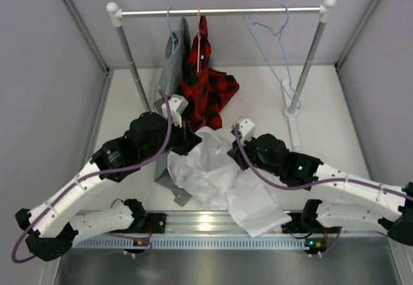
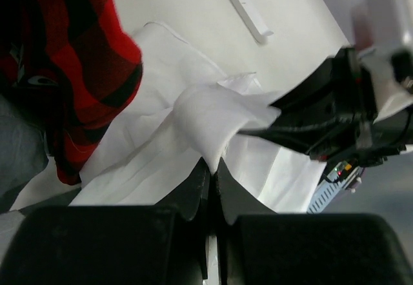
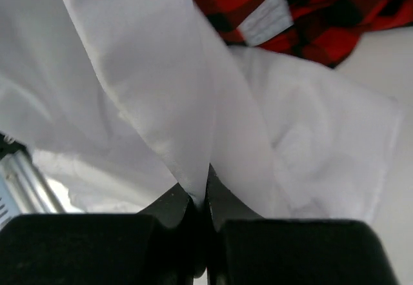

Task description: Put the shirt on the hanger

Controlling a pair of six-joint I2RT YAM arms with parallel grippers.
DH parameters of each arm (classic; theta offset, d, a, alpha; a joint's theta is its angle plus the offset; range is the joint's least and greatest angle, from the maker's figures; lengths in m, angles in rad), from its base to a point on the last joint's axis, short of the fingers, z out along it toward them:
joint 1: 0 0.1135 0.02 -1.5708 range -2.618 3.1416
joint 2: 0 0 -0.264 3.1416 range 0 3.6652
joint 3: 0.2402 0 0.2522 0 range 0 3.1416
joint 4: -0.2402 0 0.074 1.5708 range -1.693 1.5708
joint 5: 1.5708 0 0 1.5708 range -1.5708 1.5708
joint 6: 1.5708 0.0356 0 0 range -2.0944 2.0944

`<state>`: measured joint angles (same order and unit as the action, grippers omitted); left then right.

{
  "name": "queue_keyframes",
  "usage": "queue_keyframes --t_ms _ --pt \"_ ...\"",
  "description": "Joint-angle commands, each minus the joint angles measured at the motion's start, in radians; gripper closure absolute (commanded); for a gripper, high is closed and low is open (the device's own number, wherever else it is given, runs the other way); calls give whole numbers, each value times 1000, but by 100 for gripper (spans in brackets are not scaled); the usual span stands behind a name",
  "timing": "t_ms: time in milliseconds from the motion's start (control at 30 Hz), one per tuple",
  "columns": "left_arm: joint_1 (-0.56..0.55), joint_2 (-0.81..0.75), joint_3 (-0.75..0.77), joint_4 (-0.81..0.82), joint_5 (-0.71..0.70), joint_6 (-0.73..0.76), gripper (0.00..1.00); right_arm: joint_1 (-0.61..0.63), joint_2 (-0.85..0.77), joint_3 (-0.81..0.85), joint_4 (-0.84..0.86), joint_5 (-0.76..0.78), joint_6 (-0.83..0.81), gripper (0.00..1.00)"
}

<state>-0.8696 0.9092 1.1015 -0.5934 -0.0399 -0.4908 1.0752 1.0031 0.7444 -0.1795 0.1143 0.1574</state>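
We had the shirt (image 1: 216, 178) heaped at centre frame. The left gripper (image 2: 211, 169) pinched its upper-left edge, the right gripper (image 3: 199, 198) its upper-right fold.

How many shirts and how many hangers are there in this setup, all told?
Shirts: 3 (white shirt, plaid shirt, grey shirt)
Hangers: 3 (light blue hanger, red hanger, blue hanger)
Total: 6

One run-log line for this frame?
left hand: shut on shirt | right hand: shut on shirt | hanger: bare, on rail
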Motion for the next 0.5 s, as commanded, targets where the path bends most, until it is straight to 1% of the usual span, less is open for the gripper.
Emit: queue_keyframes --t_ms 0,33,67,100,133,167,233,267,300,333,400,467 --pt "-3 32 191 -60 87 124 100 14 -130 174 -66 266 -10 100" --pt "-2 74 237 -95 104 148 100 15 -158 218 -108 286 -12 100" --pt "-2 92 280 -139 129 175 100 14 -202 312 -198 303 -10 100" --pt "-2 106 343 -146 179 216 100 14 -219 356 -246 338 -4 100" --pt "-2 126 365 -146 198 230 100 14 -234 401 -289 349 1 100" --pt "-2 137 380 -144 212 241 100 14 -253 467 -372 361 7 100" --pt "-3 155 388 -140 230 253 100 14 -262 507 -464 428 56 100" --pt "-2 171 374 -128 238 253 100 14 -265 513 -509 452 82 100" --pt "-2 177 350 -73 253 258 100 14 -268 509 -599 472 135 100" --pt "-2 186 295 -47 296 255 100 15 -270 497 -638 466 163 100" --pt "-3 226 243 25 339 238 100 14 -271 435 -717 412 230 100" --pt "-3 250 177 75 347 221 100 14 -291 342 -727 360 257 100"
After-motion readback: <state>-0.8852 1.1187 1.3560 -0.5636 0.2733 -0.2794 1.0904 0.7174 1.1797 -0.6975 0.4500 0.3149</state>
